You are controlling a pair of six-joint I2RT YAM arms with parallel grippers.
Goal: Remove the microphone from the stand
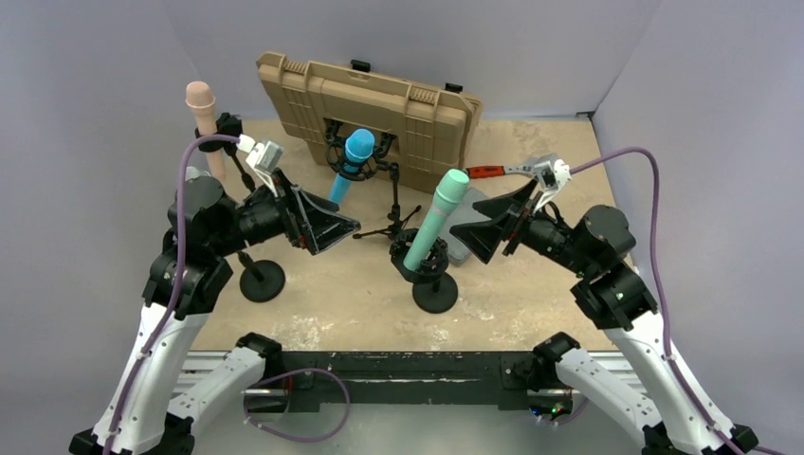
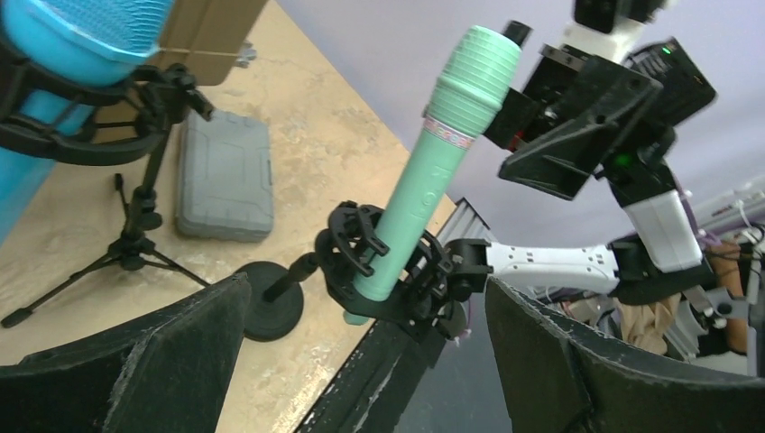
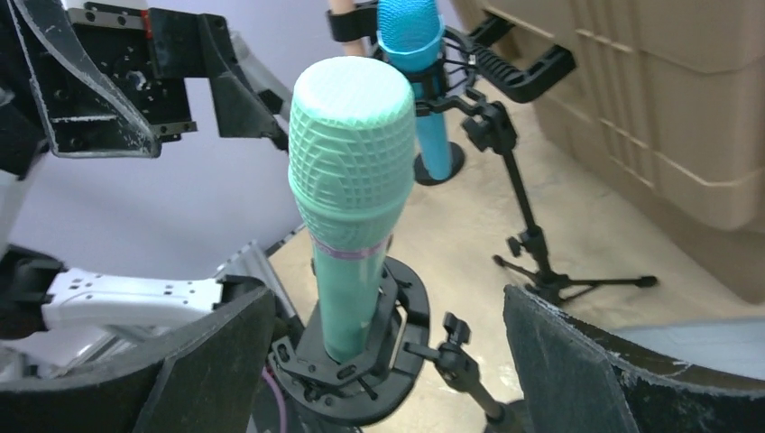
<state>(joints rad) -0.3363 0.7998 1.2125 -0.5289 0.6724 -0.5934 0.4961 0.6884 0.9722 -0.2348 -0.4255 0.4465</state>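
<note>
Your mint-green microphone (image 1: 436,220) sits tilted in the black shock-mount stand (image 1: 434,284) near the middle of the bench (image 1: 322,294), with a thin purple band below its grille. Your left tool (image 1: 343,227) and right tool (image 1: 465,220) flank it, both spread wide, gripping nothing.

Tan hard case (image 1: 379,104), small grey case (image 2: 225,176), red-handled tool (image 1: 484,172).

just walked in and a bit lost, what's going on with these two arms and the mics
Two robot arms are lined up on the mint-green handheld microphone, which sits tilted in its black shock-mount stand at the middle of the table. The left gripper and the right gripper are both open, one on each side of it, and neither touches it. Nothing has been lifted out yet.
</note>
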